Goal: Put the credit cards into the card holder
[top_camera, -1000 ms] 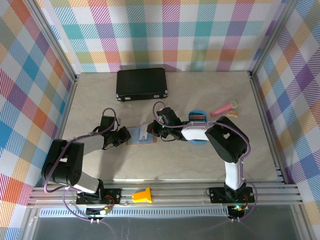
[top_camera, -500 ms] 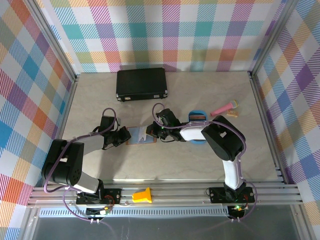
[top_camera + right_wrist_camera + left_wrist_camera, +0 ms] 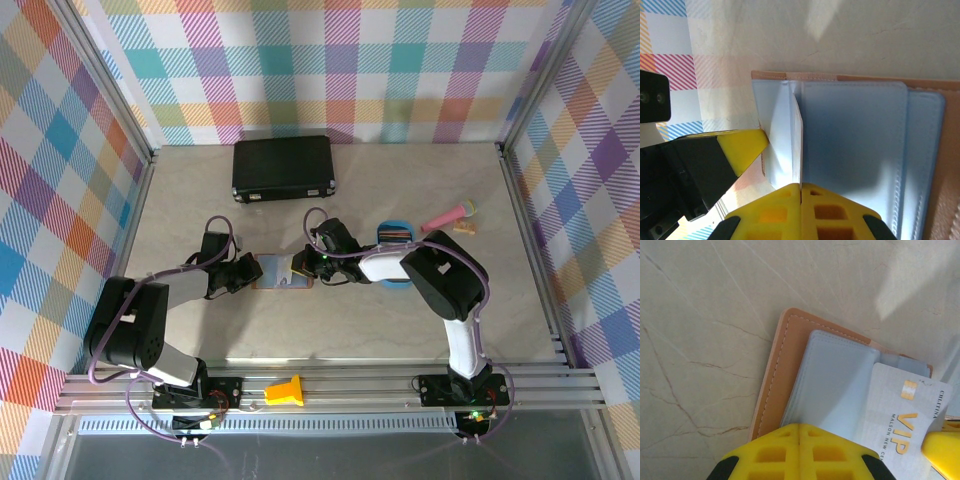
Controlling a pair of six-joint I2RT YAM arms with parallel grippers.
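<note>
While the card holder (image 3: 276, 273) lies open on the desk (image 3: 400, 320) between the two arms, its left edge is overlapped by the left end effector (image 3: 250, 272). In the left wrist view its fingers are seen pressed together with nothing between them. A grey card (image 3: 900, 415) marked VIP is clamped in the right end effector (image 3: 304, 266) and is held edge-up against the bluish inner pocket (image 3: 855, 135), not fully inserted. Compared with a second ago, the right arm's elbow is shifted slightly leftward and less of the card's face is seen from above. The left arm and the card holder are unchanged. A blue tray (image 3: 394, 232) is noted just behind the right forearm.
</note>
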